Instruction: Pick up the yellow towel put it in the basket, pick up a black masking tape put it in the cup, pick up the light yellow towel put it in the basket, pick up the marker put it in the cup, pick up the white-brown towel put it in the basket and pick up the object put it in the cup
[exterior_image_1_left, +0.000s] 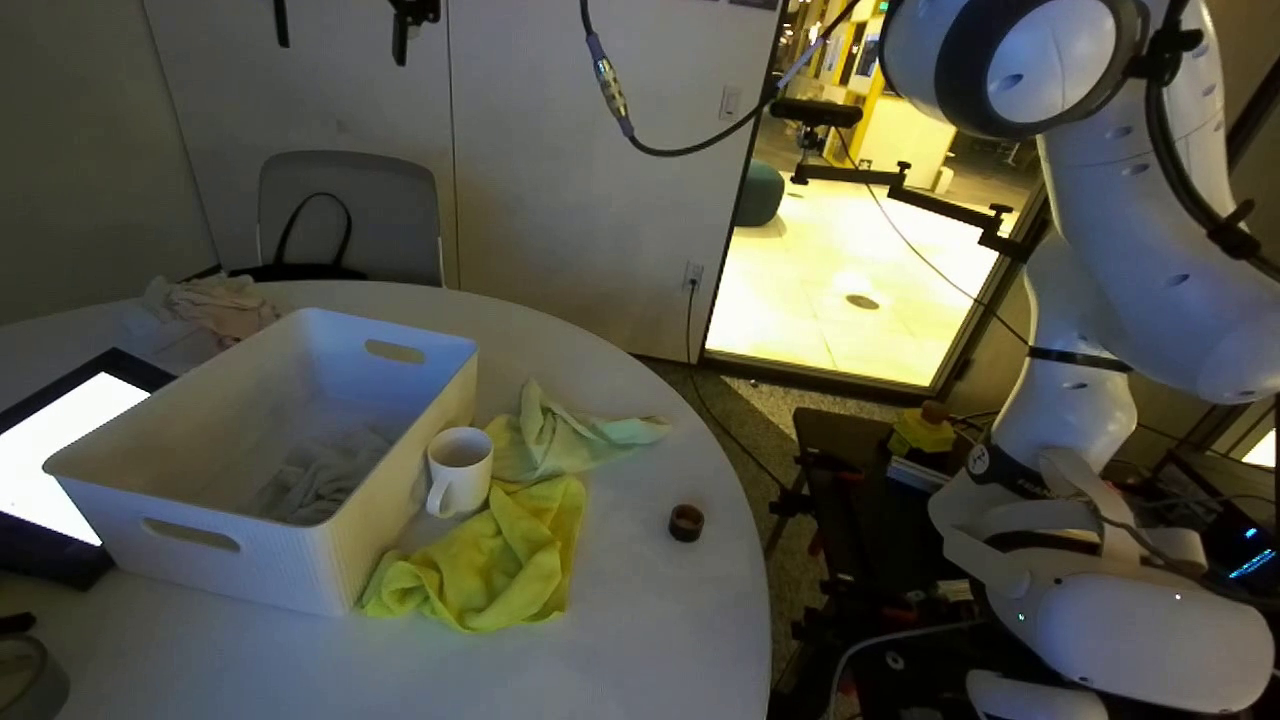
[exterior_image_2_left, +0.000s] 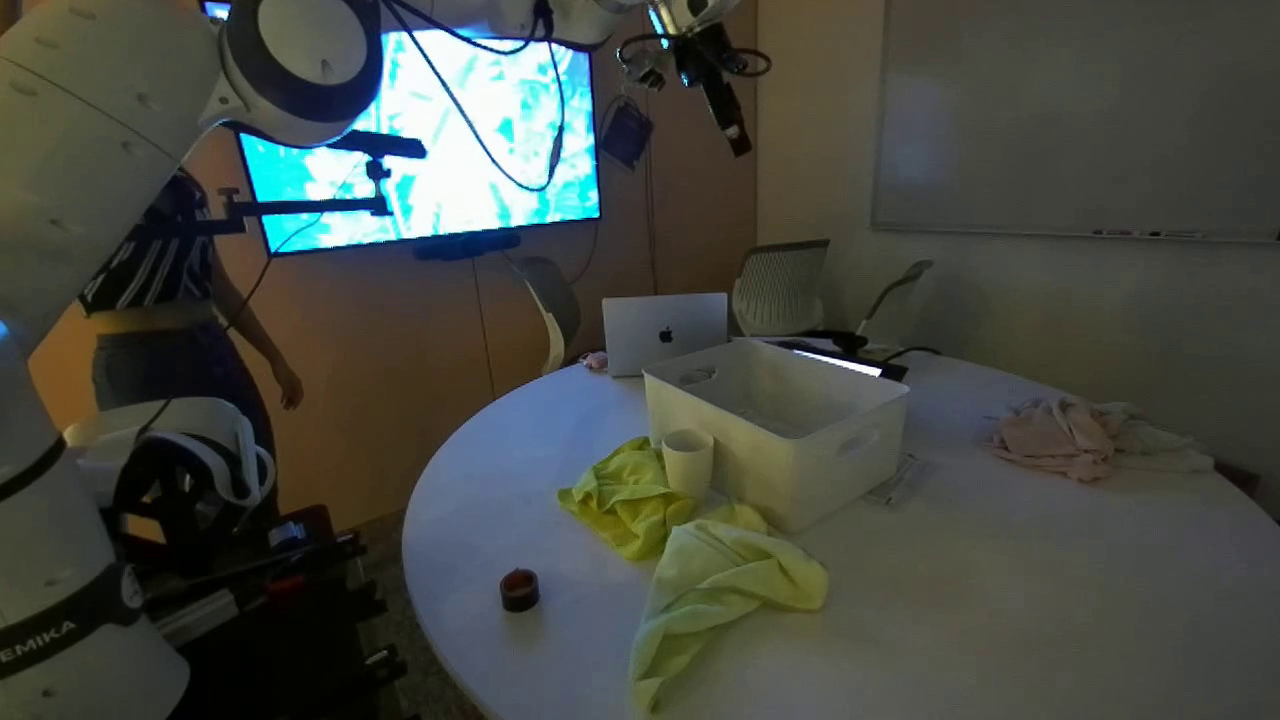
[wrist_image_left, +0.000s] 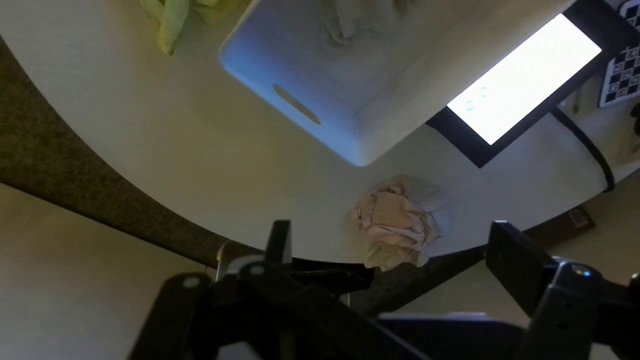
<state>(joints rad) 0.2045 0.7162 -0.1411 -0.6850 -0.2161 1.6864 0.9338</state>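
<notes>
My gripper (wrist_image_left: 390, 240) stands open high above the table's far edge, nothing between its fingers. In an exterior view its black fingertips (exterior_image_1_left: 400, 45) hang at the top. The basket (exterior_image_1_left: 240, 570) is a white tub holding a whitish towel (exterior_image_1_left: 325, 470). Against its side stands the white cup (exterior_image_1_left: 462, 478), its inside dark. The yellow towel (exterior_image_1_left: 500, 570) lies crumpled beside the cup, the light yellow towel (exterior_image_2_left: 720, 590) on its other side. The black masking tape (exterior_image_2_left: 519, 603) rests alone near the table edge. The marker is hidden or out of view. Which cloth is white-brown, I cannot tell.
Below the gripper, a pinkish cloth heap (wrist_image_left: 395, 215) lies at the table edge. A bright-screened tablet (wrist_image_left: 525, 80) lies close along the basket, with a black cable (wrist_image_left: 585, 137). A laptop (exterior_image_2_left: 665, 335) stands behind the basket. A chair (exterior_image_1_left: 350, 220) with a black bag is at the edge.
</notes>
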